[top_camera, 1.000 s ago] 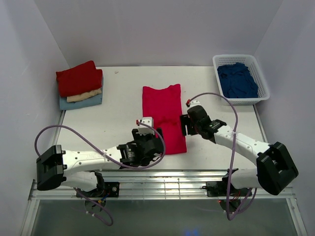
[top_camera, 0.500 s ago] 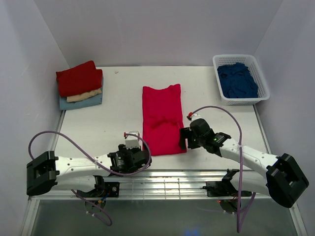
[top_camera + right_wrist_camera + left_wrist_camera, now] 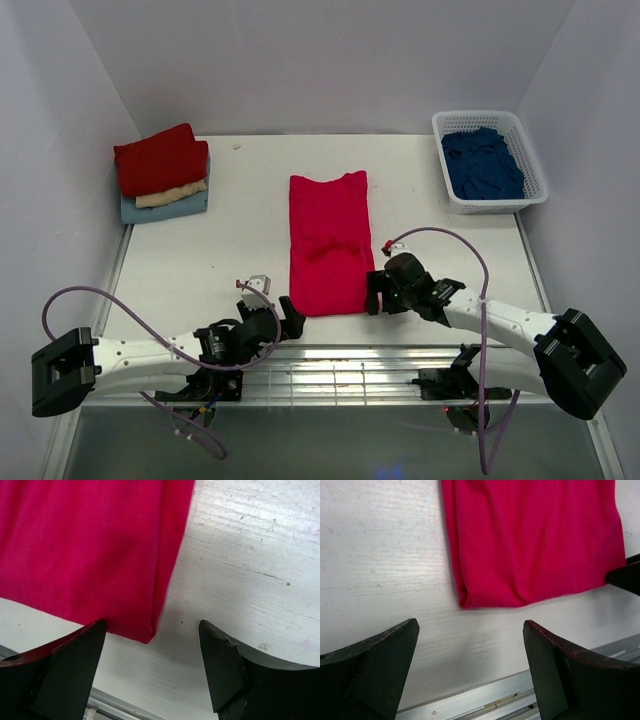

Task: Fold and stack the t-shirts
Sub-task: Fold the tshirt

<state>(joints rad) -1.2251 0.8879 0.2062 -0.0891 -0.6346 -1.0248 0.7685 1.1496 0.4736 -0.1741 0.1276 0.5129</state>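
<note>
A bright crimson t-shirt (image 3: 328, 240) lies folded into a long strip in the middle of the table. My left gripper (image 3: 283, 318) is open and empty near the strip's near left corner (image 3: 470, 600), just off the cloth. My right gripper (image 3: 374, 292) is open and empty at the strip's near right corner (image 3: 145, 632), above the table. A stack of folded shirts, dark red (image 3: 160, 158) over cream (image 3: 172, 195) over pale blue (image 3: 165, 208), sits at the far left. A navy shirt (image 3: 483, 165) lies crumpled in the basket.
A white lattice basket (image 3: 530, 150) stands at the far right. White walls close in the table on three sides. A metal rail (image 3: 340, 360) runs along the near edge, just behind both grippers.
Both grippers have drawn back toward the near edge, the left one off the crimson shirt. The left arm has swung left and down; the right has slid to the strip's near right corner.
</note>
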